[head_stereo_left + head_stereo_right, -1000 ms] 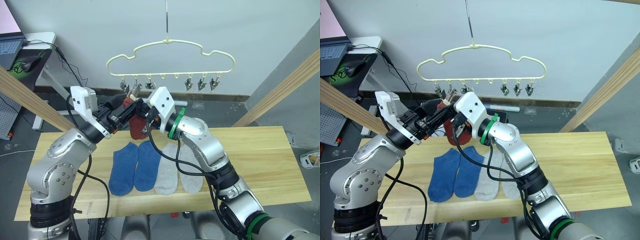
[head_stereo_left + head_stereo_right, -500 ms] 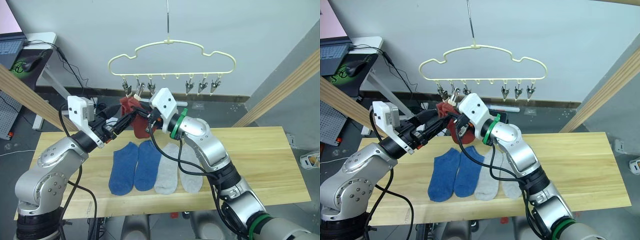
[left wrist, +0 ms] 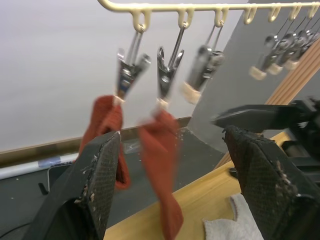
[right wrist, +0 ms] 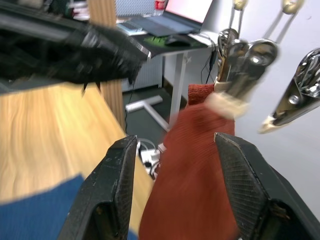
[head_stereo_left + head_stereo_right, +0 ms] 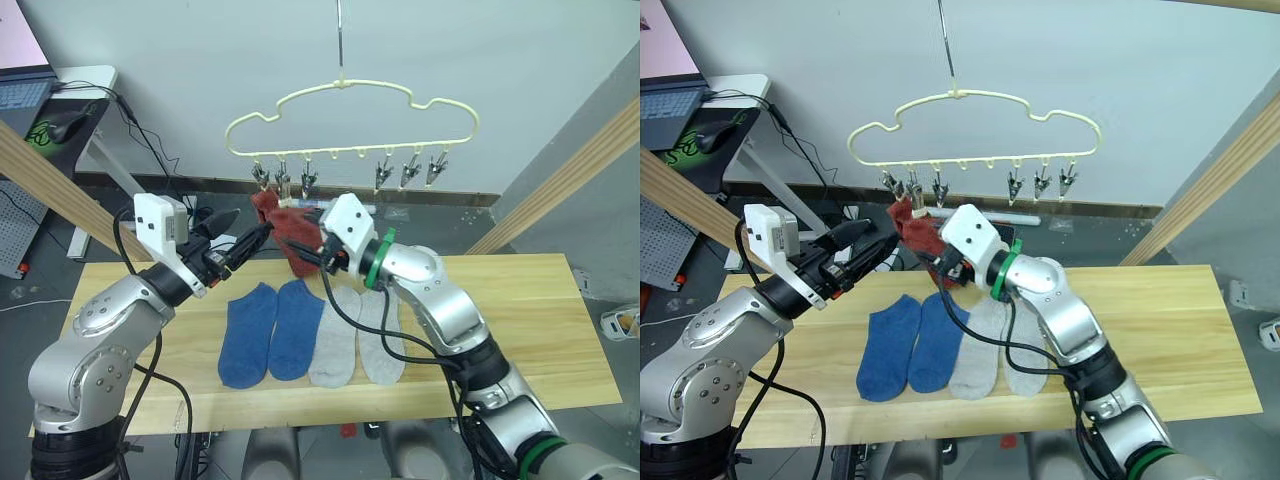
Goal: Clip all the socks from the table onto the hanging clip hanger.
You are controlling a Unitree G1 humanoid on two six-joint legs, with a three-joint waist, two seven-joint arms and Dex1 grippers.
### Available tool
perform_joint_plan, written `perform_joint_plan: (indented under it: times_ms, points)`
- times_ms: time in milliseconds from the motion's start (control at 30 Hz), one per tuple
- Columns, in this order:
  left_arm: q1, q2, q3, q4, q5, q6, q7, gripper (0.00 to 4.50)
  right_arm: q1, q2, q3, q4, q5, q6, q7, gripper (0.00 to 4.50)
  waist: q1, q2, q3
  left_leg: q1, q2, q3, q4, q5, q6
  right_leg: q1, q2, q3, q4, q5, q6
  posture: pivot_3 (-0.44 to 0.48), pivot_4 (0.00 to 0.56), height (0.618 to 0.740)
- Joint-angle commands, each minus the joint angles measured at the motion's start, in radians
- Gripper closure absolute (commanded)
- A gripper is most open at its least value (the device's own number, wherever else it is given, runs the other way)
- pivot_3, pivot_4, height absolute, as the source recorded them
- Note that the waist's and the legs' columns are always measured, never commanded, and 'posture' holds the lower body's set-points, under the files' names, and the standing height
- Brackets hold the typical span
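You have two rust red socks (image 3: 159, 165) hanging from the leftmost clips of the clip hanger (image 5: 350, 105), while two blue socks (image 5: 268, 330) and two light grey socks (image 5: 357, 335) lie side by side on the desk (image 5: 520, 310). Your left gripper (image 5: 258, 236) hovers just beside the hung socks with its jaws spread and empty. Your right gripper (image 4: 175, 190) also has its jaws apart, with a red sock between them, gripping nothing.
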Motion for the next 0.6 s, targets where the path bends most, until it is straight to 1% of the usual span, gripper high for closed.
perform_joint_plan:
  times_ms: [33,167,300,367,433,600]
  points:
    - [0.007,0.011,0.023,-0.044,0.021,-0.033,-0.008,0.95,0.017,-0.032,-0.02,-0.1,0.03,0.029,0.027,1.96,-0.001,0.0,-0.001,0.0,0.0,0.0,0.0,0.0,0.0,0.0,0.0,0.0,0.0,0.0,0.0,-0.024,0.26,0.738]
    - [0.012,0.002,0.017,-0.046,0.038,-0.046,-0.007,0.95,0.056,-0.091,-0.065,-0.171,0.059,0.058,0.04,1.96,-0.001,0.0,-0.001,0.001,-0.001,-0.001,0.0,0.003,-0.001,0.0,0.001,0.0,0.002,0.001,-0.001,-0.025,0.257,0.738]
    - [0.026,-0.011,-0.005,-0.067,0.074,-0.074,-0.003,0.95,0.146,-0.215,-0.173,-0.322,0.169,0.12,0.114,1.96,0.003,0.0,-0.004,0.0,-0.002,-0.002,0.0,0.004,0.0,0.0,0.0,0.0,0.002,0.001,-0.001,-0.037,0.25,0.738]
    - [0.029,-0.03,-0.022,-0.074,0.103,-0.098,0.009,0.95,0.178,-0.267,-0.235,-0.377,0.227,0.136,0.142,1.96,0.008,-0.001,-0.007,0.0,-0.002,-0.002,0.0,0.004,0.0,0.001,0.0,0.0,0.002,0.001,-0.001,-0.046,0.245,0.738]
    - [0.031,-0.046,-0.038,-0.079,0.126,-0.116,0.014,0.95,0.195,-0.301,-0.27,-0.404,0.263,0.139,0.154,1.96,0.01,-0.001,-0.014,0.0,-0.002,-0.002,0.0,0.004,0.0,0.001,0.0,0.0,0.002,0.001,-0.001,-0.054,0.242,0.738]
    - [0.027,-0.144,-0.097,-0.089,0.23,-0.2,0.082,0.95,0.261,-0.371,-0.388,-0.458,0.337,0.143,0.154,1.96,0.007,0.0,-0.032,0.002,-0.003,-0.002,0.0,0.004,0.001,0.004,0.004,0.0,0.001,0.001,-0.001,-0.076,0.237,0.738]
